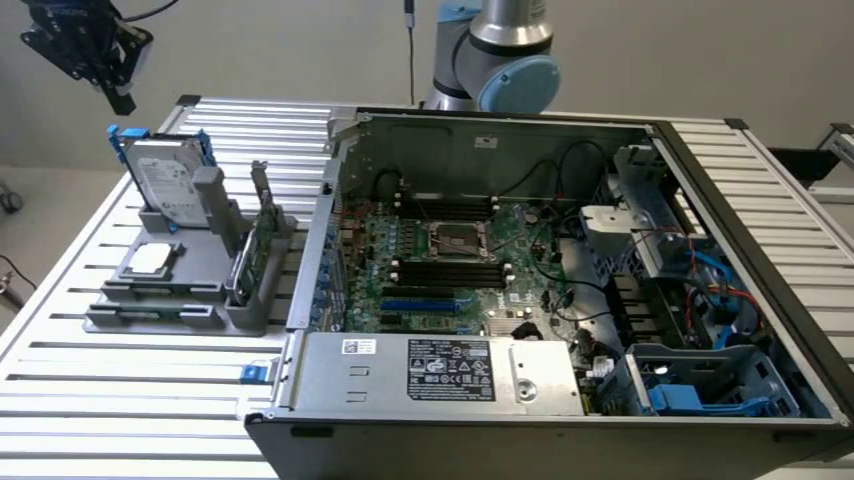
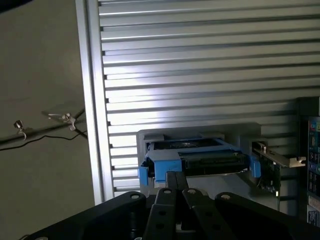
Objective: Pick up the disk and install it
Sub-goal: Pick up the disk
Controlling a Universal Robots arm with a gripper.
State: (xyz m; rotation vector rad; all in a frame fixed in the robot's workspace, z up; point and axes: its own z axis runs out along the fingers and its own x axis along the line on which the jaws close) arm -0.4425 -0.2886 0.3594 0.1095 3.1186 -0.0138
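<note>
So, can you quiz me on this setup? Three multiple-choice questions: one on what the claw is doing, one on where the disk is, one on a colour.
1. The gripper is:
A) shut, holding nothing
B) wide open
C) shut on a cable

2. The disk is:
A) flat on the floor
B) upright in the grey holder on the table
C) hanging from the gripper

3. The frame around the disk is:
A) red
B) yellow
C) blue

Answers:
1 A: in the wrist view its fingers meet, with the disk apart beyond them.
2 B: the disk stands on edge in the holder at the exterior view's left.
3 C: blue plastic edges show around the disk.
</note>
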